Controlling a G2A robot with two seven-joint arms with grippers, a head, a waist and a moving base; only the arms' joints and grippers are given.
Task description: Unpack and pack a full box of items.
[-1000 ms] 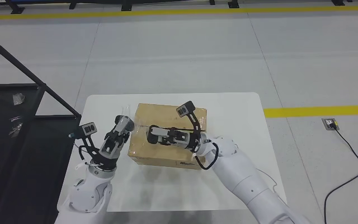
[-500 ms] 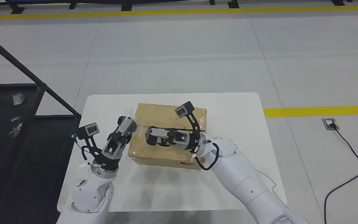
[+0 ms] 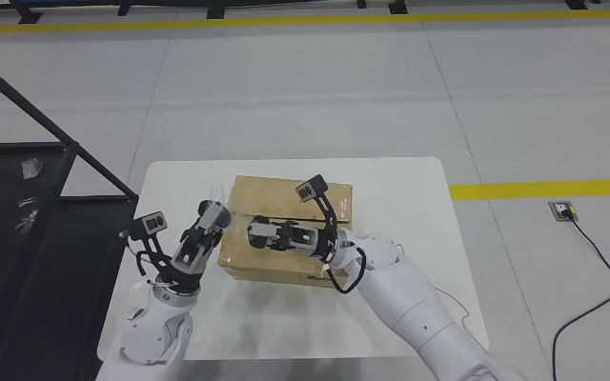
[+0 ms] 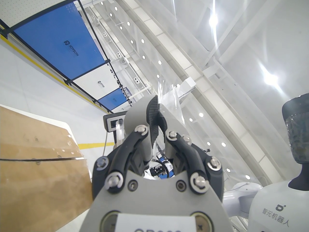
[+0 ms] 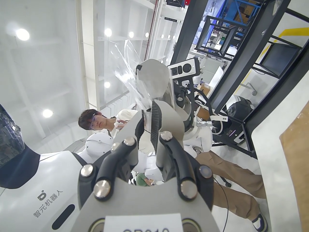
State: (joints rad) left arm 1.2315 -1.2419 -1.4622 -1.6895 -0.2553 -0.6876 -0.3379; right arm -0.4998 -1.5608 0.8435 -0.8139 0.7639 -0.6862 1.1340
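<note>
A brown cardboard box [image 3: 286, 229] with its top flaps closed sits mid-table. My left gripper [image 3: 213, 215] hangs just off the box's left edge, tilted upward. In the left wrist view, the left gripper [image 4: 157, 114] is shut on a crumpled strip of clear tape [image 4: 169, 95], with the box [image 4: 36, 160] beside it. My right gripper [image 3: 257, 231] lies over the left part of the box top, pointing at the left gripper. The right gripper [image 5: 148, 108] is still closing on the clear tape [image 5: 128, 73], which runs up past its fingers.
The white table [image 3: 400, 190] has bare surface right of the box and in front of it. A black metal rack [image 3: 38, 210] stands close to the table's left side. A yellow floor line [image 3: 529, 189] runs off to the right.
Both grippers have shifted only slightly; the right wrist has edged a little leftward over the box. The tape stays pinched in the left one; the right is still closing on it.
</note>
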